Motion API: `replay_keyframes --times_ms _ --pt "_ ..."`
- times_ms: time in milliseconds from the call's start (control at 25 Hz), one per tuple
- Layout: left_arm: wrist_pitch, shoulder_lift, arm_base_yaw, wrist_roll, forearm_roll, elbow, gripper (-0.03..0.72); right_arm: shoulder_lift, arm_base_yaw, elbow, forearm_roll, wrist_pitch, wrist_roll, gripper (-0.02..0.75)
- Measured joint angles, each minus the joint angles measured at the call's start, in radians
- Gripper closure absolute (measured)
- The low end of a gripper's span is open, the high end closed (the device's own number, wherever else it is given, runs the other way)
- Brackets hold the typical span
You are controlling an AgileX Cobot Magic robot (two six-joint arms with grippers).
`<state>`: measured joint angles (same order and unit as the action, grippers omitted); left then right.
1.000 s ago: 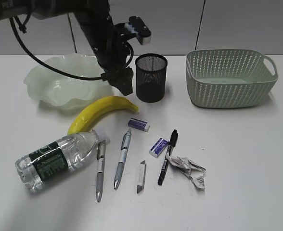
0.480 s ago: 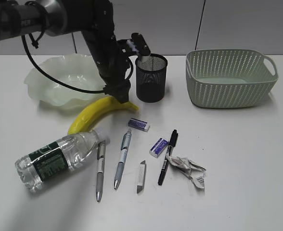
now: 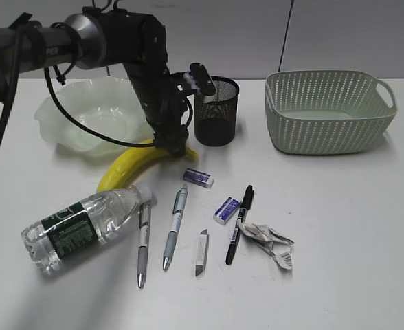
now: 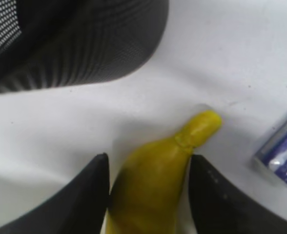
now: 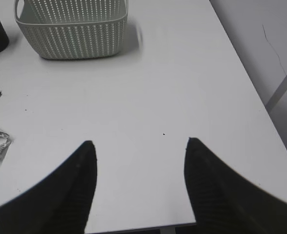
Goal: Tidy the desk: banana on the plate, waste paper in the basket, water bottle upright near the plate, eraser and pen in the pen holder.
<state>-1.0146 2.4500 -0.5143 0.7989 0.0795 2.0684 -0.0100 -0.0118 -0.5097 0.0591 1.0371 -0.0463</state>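
Exterior view: the left gripper [image 3: 172, 146] is down on the banana [image 3: 141, 163], which lies on the desk [image 3: 353, 227] just in front of the plate [image 3: 95, 117].

Left wrist: jaws straddle the banana's stem end, not visibly clamped. Next: squeeze, lift, carry to the plate.

Right wrist: the right gripper [image 5: 138, 161] hangs with jaws apart, empty.

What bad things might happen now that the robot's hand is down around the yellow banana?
The left hand straddles the curved yellow banana close to its stem end, so the long, heavy part might droop or slip out when lifted. The black wire-mesh pen holder stands close beside the arm and could get bumped and knocked over. The clear plastic water bottle lies on its side near the banana's other end and might roll if nudged.
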Motion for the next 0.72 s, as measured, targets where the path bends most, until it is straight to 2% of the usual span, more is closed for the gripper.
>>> replay_keyframes --times_ms 160,600,720 --pt "0.028 0.010 0.000 0.004 -0.004 0.002 0.369 0.000 0.000 0.000 0.000 0.000 0.000 0.281" --pt "0.037 0.004 -0.022 0.004 -0.022 0.002 0.377 0.000 0.000 0.000 0.000 0.000 0.000 0.281" --pt "0.029 -0.012 -0.022 0.004 -0.060 0.004 0.377 0.000 0.000 0.000 0.000 0.000 0.000 0.281"
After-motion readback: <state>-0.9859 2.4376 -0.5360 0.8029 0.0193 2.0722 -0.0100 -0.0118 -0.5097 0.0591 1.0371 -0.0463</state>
